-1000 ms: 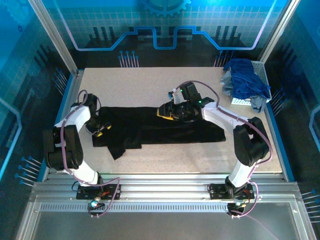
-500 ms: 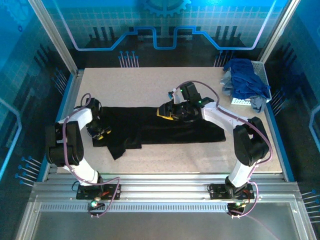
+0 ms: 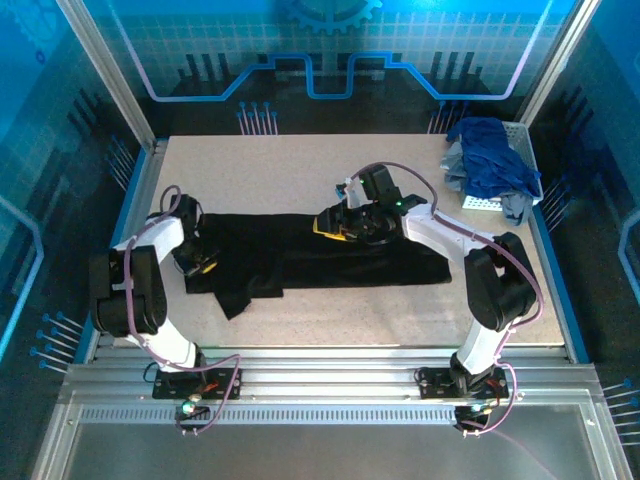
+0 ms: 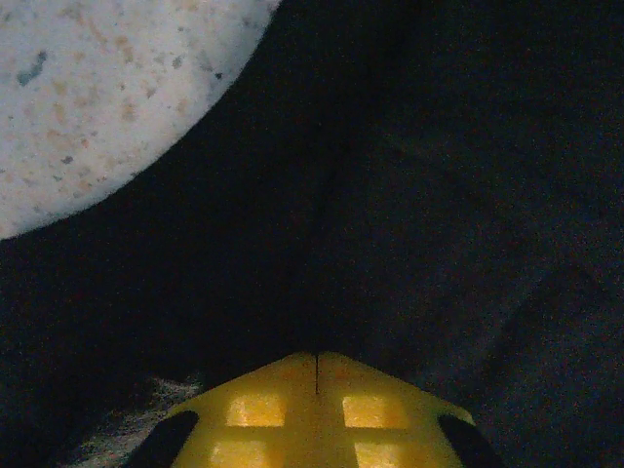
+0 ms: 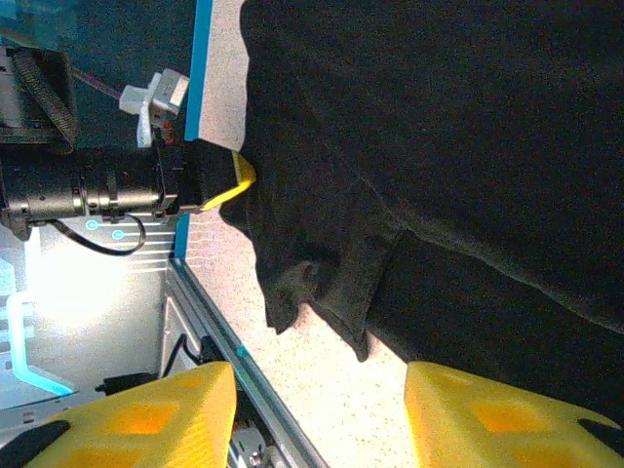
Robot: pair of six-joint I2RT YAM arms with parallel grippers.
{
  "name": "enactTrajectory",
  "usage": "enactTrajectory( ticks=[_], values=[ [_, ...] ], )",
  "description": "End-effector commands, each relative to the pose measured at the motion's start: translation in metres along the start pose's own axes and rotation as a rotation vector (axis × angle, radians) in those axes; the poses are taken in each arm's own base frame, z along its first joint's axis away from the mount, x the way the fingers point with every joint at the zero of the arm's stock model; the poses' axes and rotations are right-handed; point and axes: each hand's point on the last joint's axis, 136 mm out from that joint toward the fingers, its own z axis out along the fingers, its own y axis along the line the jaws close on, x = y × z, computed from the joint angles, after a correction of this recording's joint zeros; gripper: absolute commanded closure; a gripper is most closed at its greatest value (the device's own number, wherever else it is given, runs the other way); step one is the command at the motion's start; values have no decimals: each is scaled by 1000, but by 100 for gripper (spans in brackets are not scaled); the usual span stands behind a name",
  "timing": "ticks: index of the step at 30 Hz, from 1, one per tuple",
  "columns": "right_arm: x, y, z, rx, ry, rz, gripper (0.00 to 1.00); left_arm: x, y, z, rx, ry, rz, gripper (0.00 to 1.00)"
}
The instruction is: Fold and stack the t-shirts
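Note:
A black t-shirt lies spread in a long band across the middle of the table. At its left edge my left gripper sits low, its yellow fingers pressed together on the cloth's rim, with black t-shirt all around the tips. My right gripper hovers over the shirt's upper middle, open. Between its wide-set fingers there is bare table, and the black t-shirt lies beyond with the left gripper at its far edge. Royal blue t-shirts and a pale grey-blue one are heaped at the back right.
The white mesh basket holding the blue heap stands in the back right corner. Speckled table lies bare behind the black shirt, and a bare strip runs in front of it. Metal frame rails border the table.
My left gripper has shut on the black shirt's left edge, after shifting slightly along it. The right arm has not moved.

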Motion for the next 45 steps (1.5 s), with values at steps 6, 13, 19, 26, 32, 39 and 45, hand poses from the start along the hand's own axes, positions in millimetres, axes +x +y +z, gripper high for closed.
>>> enactTrajectory(
  ticks=[6, 13, 19, 26, 32, 39, 45],
  values=[
    [-3, 8, 1, -19, 11, -10, 50, -11, -9, -31, 41, -59, -11, 100],
    [-5, 7, -1, -13, 7, -9, 51, -31, -24, -54, 72, -105, -34, 100],
    [-6, 5, -3, -6, 4, -6, 51, -50, -33, -63, 51, -103, -41, 100],
    [-6, 2, -5, -4, 2, -1, 51, -71, -41, -60, -2, -68, -24, 100],
    [-6, 1, -4, -3, 3, 5, 51, -86, -48, -55, -25, -42, -9, 100],
    [-5, -3, -3, 8, 9, 9, 51, -64, -46, -52, -29, 68, -1, 100],
    [-6, -5, -2, 10, 8, 16, 51, -57, -42, -65, -24, 51, -9, 100]
  ],
)
